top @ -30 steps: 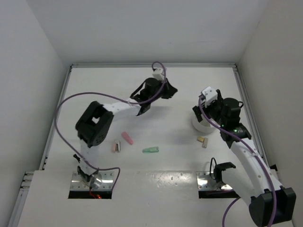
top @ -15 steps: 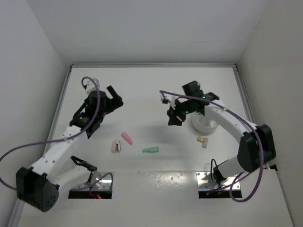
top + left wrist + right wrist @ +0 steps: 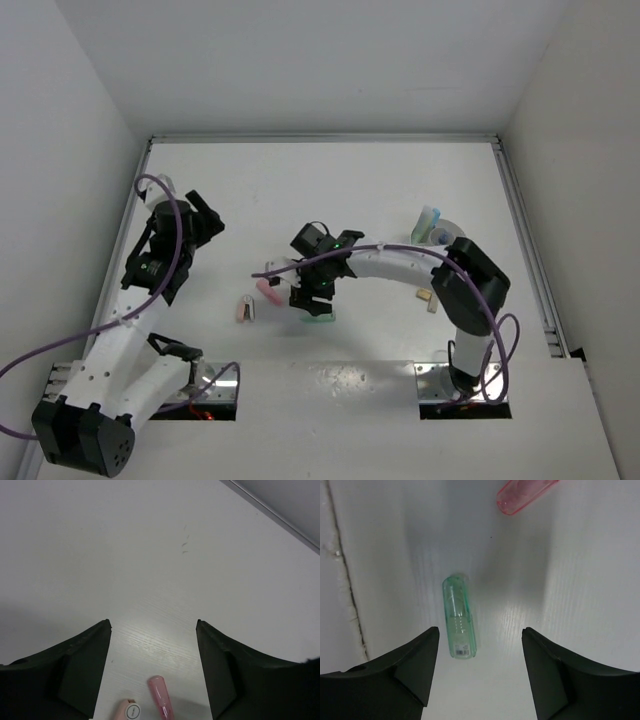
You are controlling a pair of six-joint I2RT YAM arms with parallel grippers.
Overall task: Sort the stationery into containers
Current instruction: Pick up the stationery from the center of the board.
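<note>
**Top view.** A white table (image 3: 330, 180) is walled on three sides. The right gripper (image 3: 313, 297) reaches across to the middle and hangs over a green stick (image 3: 320, 318), which lies at its six o'clock. A pink stick (image 3: 268, 290) lies near the gripper's nine o'clock, with a pale capped piece (image 3: 245, 310) farther out at about eight. The white tub (image 3: 447, 228) sits well apart, at two o'clock from the table's centre, with a couple of bluish pieces standing in it. A tan block (image 3: 428, 298) lies near the tub's six o'clock. The left gripper (image 3: 203, 215) hovers toward the table's nine o'clock edge.

**Left wrist view.** The left gripper (image 3: 152, 623) has its fingers spread wide and holds nothing, with bare table between them. At six o'clock the pink stick (image 3: 160, 702) and the pale capped piece (image 3: 129, 711) show at the frame's bottom. A round mark on the pale piece's end is too small to read.

**Right wrist view.** The right gripper (image 3: 480, 630) is also spread and empty. The green stick (image 3: 458, 617) lies flat, running twelve to six, closer to the finger at nine o'clock. The pink stick (image 3: 522, 495) crosses the corner at one o'clock.

The green stick looks like light, stiff, translucent plastic. It is probably smooth enough to slip and round enough to roll. The safest hold would be across its middle, with the fingers closing on its long sides once the gripper is centred over it. A paler patch at its lower end may be a label, but nothing on it is legible.
</note>
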